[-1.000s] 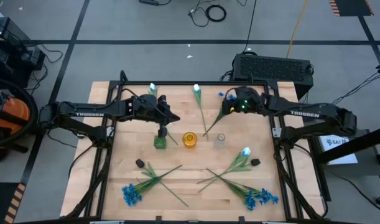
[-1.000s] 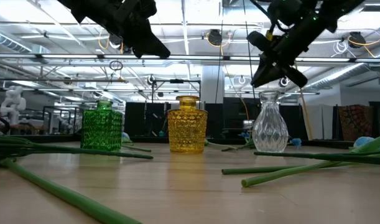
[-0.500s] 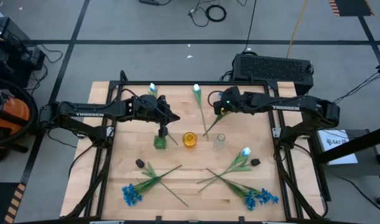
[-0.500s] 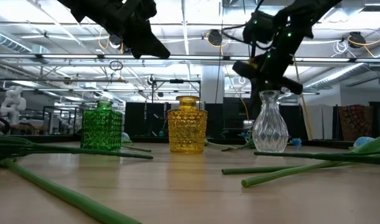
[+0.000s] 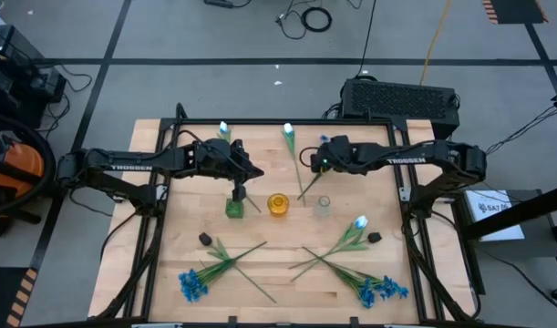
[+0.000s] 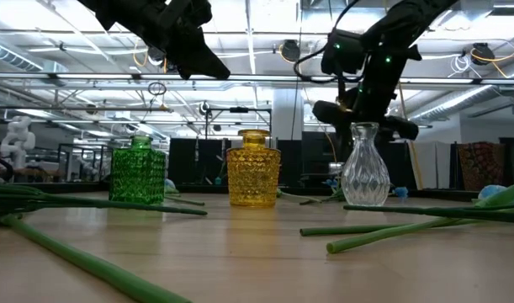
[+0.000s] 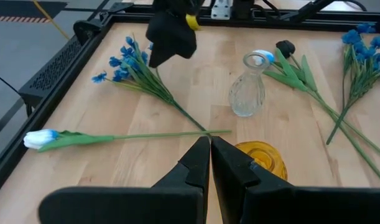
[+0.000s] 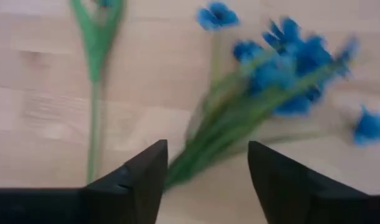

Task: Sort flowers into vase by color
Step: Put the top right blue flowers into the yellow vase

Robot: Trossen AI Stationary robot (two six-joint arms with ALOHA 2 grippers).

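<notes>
Now your right gripper (image 8: 202, 180) has its jaws apart, empty, over a blue flower cluster (image 8: 289, 68) lying on the desk (image 5: 260, 282) at upper centre of the high view. Descend off-centre and you'll pinch leaves or nudge the clear vase (image 5: 323, 206). Left gripper (image 7: 209, 163), jaws together, hovers above the green vase (image 5: 234, 207). Yellow vase (image 5: 277, 204) and the others look empty.

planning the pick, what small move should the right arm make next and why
Probably lower the right gripper straight down and close on the stems of the blue flowers. Its fingers stand open and empty, and the bunch's green stems show just beyond the gap between them. The left gripper hovers shut near the green vase.
</notes>
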